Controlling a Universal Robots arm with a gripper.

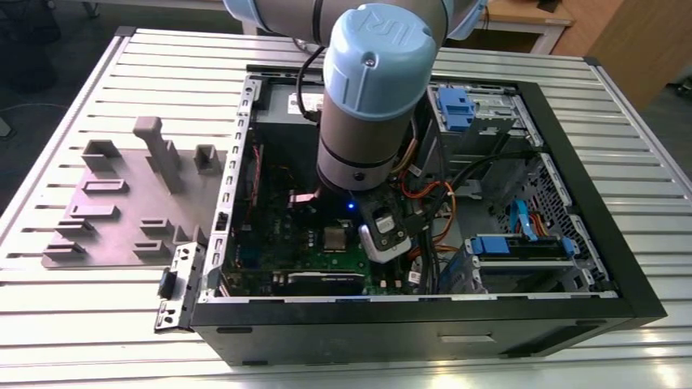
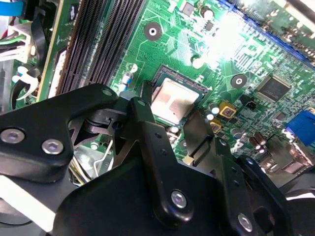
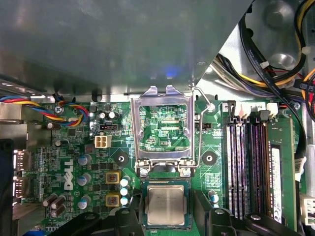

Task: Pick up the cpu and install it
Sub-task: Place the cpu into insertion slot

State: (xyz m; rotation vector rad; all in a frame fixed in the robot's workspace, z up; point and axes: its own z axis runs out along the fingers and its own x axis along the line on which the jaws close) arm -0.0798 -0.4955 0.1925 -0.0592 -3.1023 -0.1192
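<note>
My gripper (image 2: 170,119) is part open, a finger on either side of the cpu (image 3: 165,205), which lies flat in the motherboard socket (image 3: 188,209) (load bracket (image 3: 136,132) hinged open beside it). Best handled level, square to its edges, no sideways shove.

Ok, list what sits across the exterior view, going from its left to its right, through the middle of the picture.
grey plastic plate → cpu → gripper → blue drive tray
</note>
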